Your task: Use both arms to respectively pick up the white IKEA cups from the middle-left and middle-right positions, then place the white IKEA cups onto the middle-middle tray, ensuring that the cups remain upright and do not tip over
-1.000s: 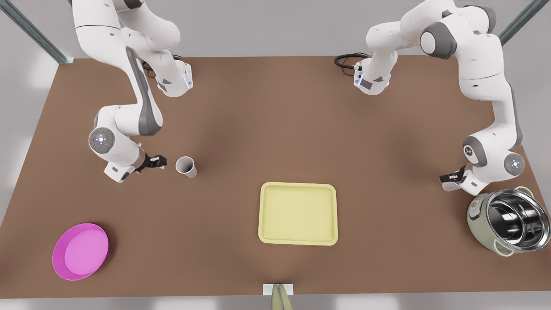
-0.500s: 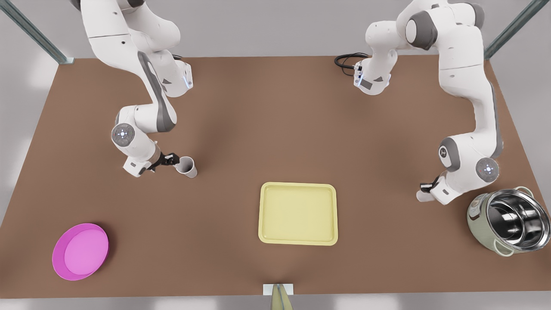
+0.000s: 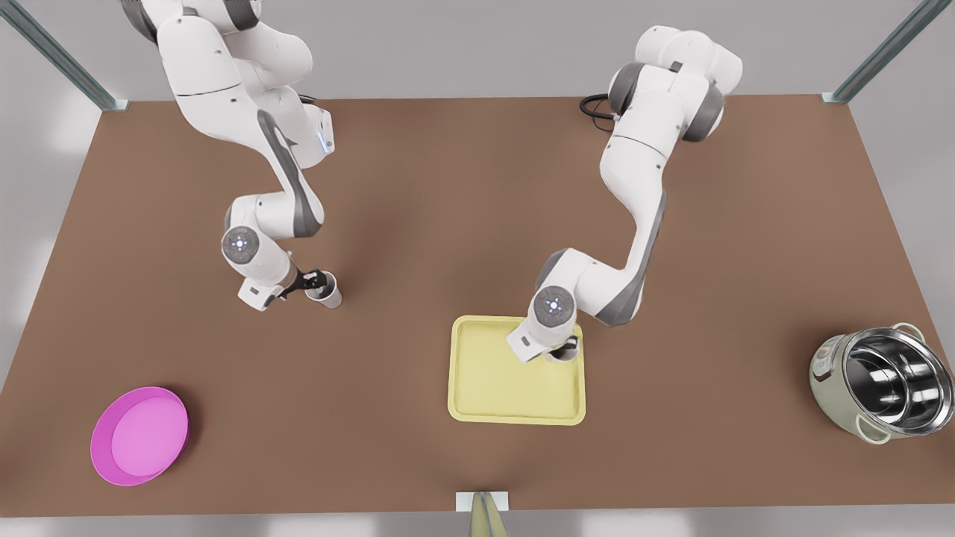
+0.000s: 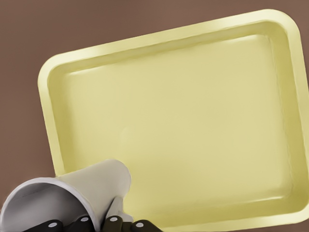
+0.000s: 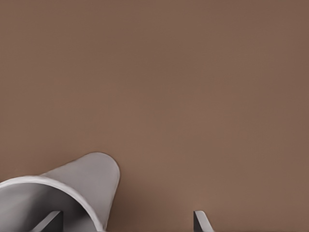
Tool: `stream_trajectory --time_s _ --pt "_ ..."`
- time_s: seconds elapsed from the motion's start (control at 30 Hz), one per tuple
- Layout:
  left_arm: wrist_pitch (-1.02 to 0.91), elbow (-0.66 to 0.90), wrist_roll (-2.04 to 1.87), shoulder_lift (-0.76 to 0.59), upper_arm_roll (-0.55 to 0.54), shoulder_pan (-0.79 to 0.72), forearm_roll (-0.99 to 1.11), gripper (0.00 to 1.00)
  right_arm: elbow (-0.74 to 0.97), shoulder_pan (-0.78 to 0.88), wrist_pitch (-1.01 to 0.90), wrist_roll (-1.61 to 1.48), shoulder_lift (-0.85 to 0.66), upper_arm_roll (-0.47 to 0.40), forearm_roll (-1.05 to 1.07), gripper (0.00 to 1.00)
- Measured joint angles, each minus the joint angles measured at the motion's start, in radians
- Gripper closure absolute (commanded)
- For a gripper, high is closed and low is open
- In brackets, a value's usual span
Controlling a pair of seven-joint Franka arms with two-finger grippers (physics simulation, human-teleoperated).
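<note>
The arm on the front view's right carries the left wrist view. Its left gripper [image 3: 561, 347] hangs over the far right corner of the pale yellow tray [image 3: 515, 395], shut on the wall of a white cup [image 4: 91, 188] that is held upright above the tray [image 4: 193, 121]. In the front view that cup [image 3: 565, 356] is mostly hidden under the wrist. At the front view's left, my right gripper [image 3: 313, 282] has reached the other white cup [image 3: 328, 292], which stands on the table. It is open [image 5: 126, 220], with one finger inside the cup [image 5: 82, 183] and the other finger [image 5: 200, 220] far outside.
A round pink bowl [image 3: 139, 435] sits near the front edge at the front view's left. A shiny steel pot [image 3: 884, 384] stands upright at the front view's right. Black cable [image 3: 597, 104] coils by the far edge. The brown table [image 3: 418, 224] spreads between the arms.
The arm on the front view's right swung from beside the pot to over the tray's corner with its cup. The other arm slid up to its cup until the fingers straddle the wall.
</note>
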Motion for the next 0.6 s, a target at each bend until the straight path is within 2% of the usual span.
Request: stream_trajectory --time_s 0.03,0.07,0.1,0.13,0.2,0.23,0.27,0.47,0.6 --pt "0.006 -0.001 -0.037 0.005 0.0 0.001 0.006 0.79 0.0 0.0 0.005 0.0 0.008 0.0 0.0 0.0" --pt "0.012 -0.003 -0.073 0.012 0.0 0.002 0.01 0.79 0.0 0.0 0.01 0.0 0.015 0.0 0.0 0.13" --pt "0.02 -0.004 -0.107 0.02 0.0 0.002 0.013 0.79 0.0 0.0 0.014 -0.001 0.019 0.0 0.001 0.4" --pt "0.029 -0.007 -0.138 0.025 0.0 0.002 0.015 0.79 0.0 0.0 0.019 -0.003 0.024 0.0 0.001 0.55" --pt "0.046 -0.009 -0.197 0.033 0.0 0.004 0.017 0.75 0.006 0.003 0.026 -0.008 0.033 0.0 0.004 0.7" --pt "0.054 -0.01 -0.223 0.036 0.0 0.005 0.017 0.52 0.011 0.007 0.029 -0.014 0.036 0.0 0.008 0.75" --pt "0.062 -0.01 -0.248 0.038 0.0 0.005 0.017 0.01 0.016 0.01 0.03 -0.024 0.037 0.001 0.016 0.79" --pt "0.086 -0.01 -0.354 0.025 0.001 0.017 -0.003 0.0 0.064 0.03 0.027 -0.041 0.028 0.0 0.004 0.79" --pt "0.049 -0.006 -0.416 -0.03 0.0 0.022 0.007 0.0 0.242 0.089 0.004 -0.037 0.067 0.0 0.006 0.79"
